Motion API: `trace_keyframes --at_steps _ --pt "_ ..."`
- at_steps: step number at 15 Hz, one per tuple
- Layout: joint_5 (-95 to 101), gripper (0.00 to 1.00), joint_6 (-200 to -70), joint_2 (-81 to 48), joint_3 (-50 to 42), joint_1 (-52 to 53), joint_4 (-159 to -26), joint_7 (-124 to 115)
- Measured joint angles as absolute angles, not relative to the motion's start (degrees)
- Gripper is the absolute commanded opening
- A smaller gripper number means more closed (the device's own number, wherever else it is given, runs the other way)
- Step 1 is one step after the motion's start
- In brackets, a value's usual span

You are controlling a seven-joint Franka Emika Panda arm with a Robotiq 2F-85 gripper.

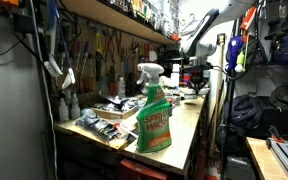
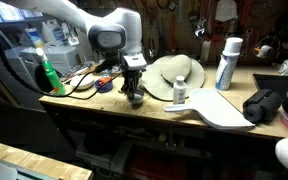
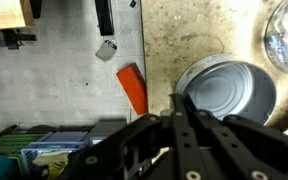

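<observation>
1. In the wrist view, the open tin (image 3: 229, 90) is a round can of silver metal. It has a bright rim and a dull, bare inside.
2. It is upright over the stained worktop (image 3: 189, 40), close to the worktop's left edge in that view. An orange strip (image 3: 132, 88) lies on its left, and a glass vessel (image 3: 286, 35) sits on its right at the upper corner.
3. My hand (image 3: 180, 103) is just left of the tin, with my fingertips right at its near-left rim.
4. My fingers are clenched, pressed together with only a thin line between them. I cannot tell whether the tin's rim is caught in that line or only lies beside it.
5. In an exterior view my hand comes straight down at the front of the worktop. A green spray bottle (image 2: 49, 75) stands well apart on the left. To the right are a straw hat (image 2: 174, 70) just beside the hand, then a small white bottle (image 2: 180, 92), then a tall spray can (image 2: 227, 62).
6. My own fingers cover the near side of the tin, and the frame cuts off most of the glass vessel. The orange strip lies wholly to the left of the worktop's edge line, lower down on the floor side. In one exterior view the tin is too small and dark to read.
</observation>
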State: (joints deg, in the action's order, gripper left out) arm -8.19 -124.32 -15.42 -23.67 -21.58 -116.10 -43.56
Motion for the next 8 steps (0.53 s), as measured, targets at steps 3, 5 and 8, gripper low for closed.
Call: trace_keyframes --at_steps 3,5,8 --pt "-8.19 0.32 -124.32 -15.59 -23.39 -21.31 -116.22 -43.56" --pt "-8.07 0.47 -124.32 -15.80 -23.38 -21.22 -116.23 -43.56" --pt "-8.08 0.69 -124.26 -15.82 -23.38 -21.21 -116.13 -43.46"
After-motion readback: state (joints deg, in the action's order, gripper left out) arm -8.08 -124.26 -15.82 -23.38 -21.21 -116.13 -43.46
